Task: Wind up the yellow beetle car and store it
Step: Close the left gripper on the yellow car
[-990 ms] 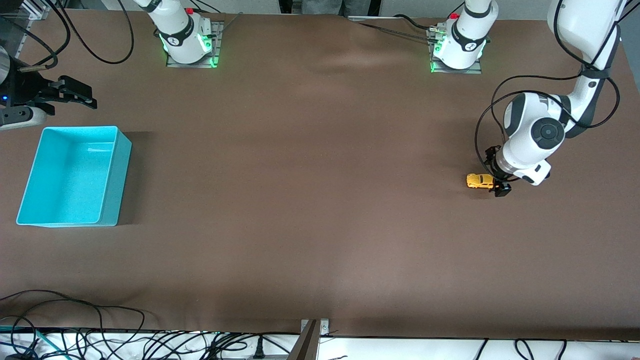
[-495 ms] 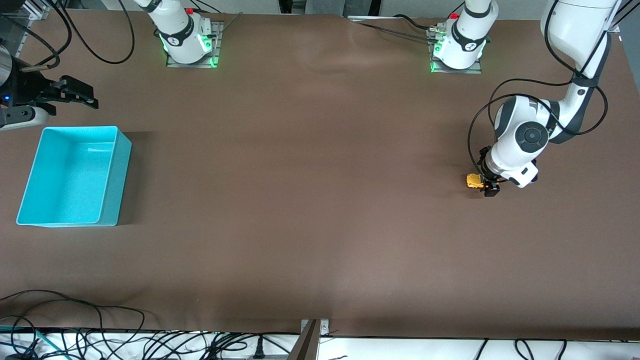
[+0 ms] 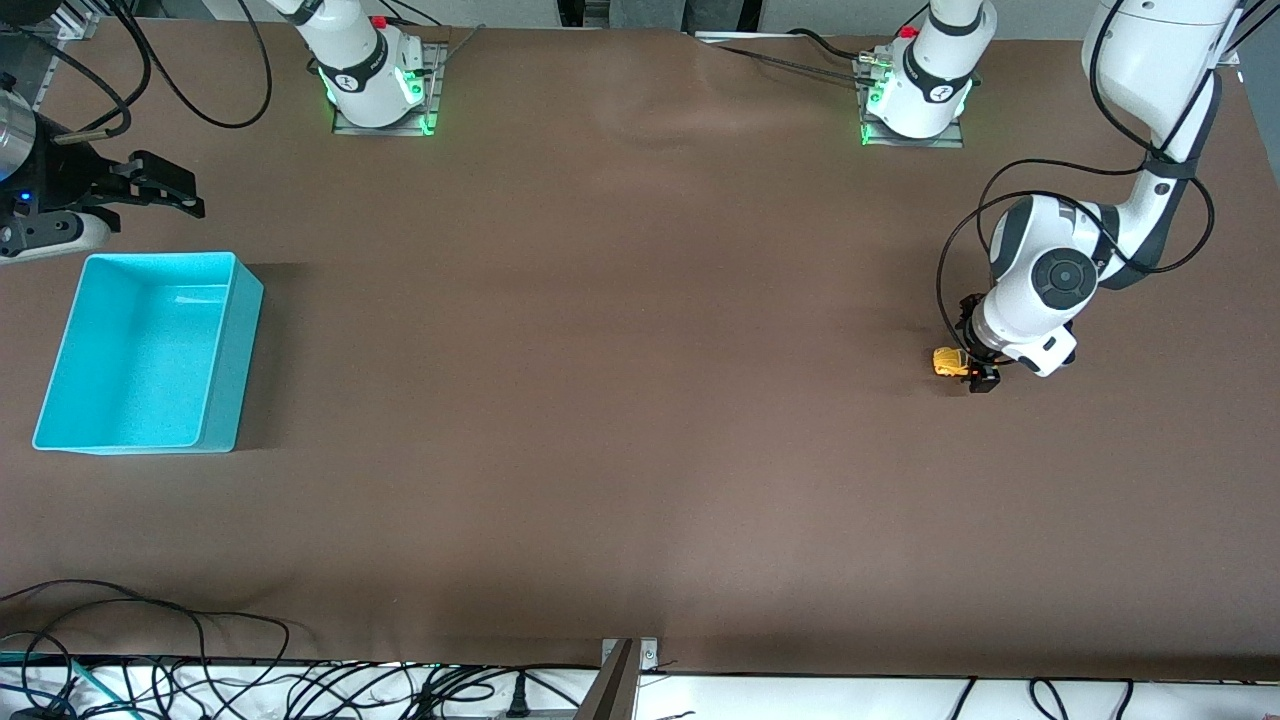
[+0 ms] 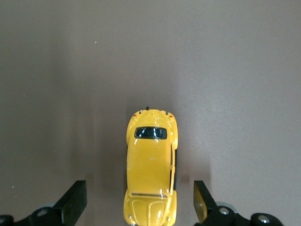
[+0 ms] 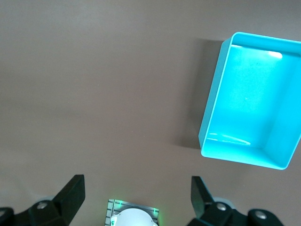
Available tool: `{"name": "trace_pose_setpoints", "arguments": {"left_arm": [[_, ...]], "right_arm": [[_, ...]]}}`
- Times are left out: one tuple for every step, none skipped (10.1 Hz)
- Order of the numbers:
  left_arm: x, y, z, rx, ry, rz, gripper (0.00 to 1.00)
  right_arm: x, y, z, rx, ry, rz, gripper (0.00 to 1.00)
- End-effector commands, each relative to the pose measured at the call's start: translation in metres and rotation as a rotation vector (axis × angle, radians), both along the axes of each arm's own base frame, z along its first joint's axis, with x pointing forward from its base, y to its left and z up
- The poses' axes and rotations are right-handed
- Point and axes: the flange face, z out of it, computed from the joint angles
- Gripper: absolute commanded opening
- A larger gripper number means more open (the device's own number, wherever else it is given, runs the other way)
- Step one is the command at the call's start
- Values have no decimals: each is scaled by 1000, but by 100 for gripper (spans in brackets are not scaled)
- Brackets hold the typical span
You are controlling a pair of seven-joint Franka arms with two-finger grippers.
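Yellow beetle car (image 4: 150, 174) sits on the table at the left arm's end, between the wide-open fingers of the left gripper (image 4: 139, 207), not yet held. Looks light, rigid, glossy and slippery: pinch the flat sides between the wheels. Right gripper (image 3: 165, 190) waits open and empty high over the table beside the turquoise bin (image 3: 60, 360).

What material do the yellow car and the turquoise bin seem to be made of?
The yellow beetle car looks like glossy painted metal or hard plastic: its roof shows soft reflections and the windows shine dark. Which of the two cannot be told. The turquoise bin looks like smooth moulded plastic with thin, even walls and a bright highlight on its inner floor.
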Motion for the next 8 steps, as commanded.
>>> {"name": "trace_pose_setpoints", "arguments": {"left_arm": [[3,7,-5,14,9,-31,100],[3,7,-5,15,9,-32,90],[3,7,-5,14,9,-32,72],[4,8,-4,15,8,-29,54],[4,8,-4,15,6,-28,31],[4,7,-3,15,4,-23,0],[4,7,-3,15,3,-20,0],[6,7,1,16,-5,-18,0]], "right_arm": [[2,13,1,3,-8,11,100],[2,14,2,2,-12,13,100],[2,14,1,0,-12,13,100],[2,11,1,0,-9,10,100],[2,10,1,-4,-9,8,100],[4,9,-3,-5,-4,5,100],[6,11,-5,-5,-7,8,100],[7,11,-6,-5,-4,8,100]]}}
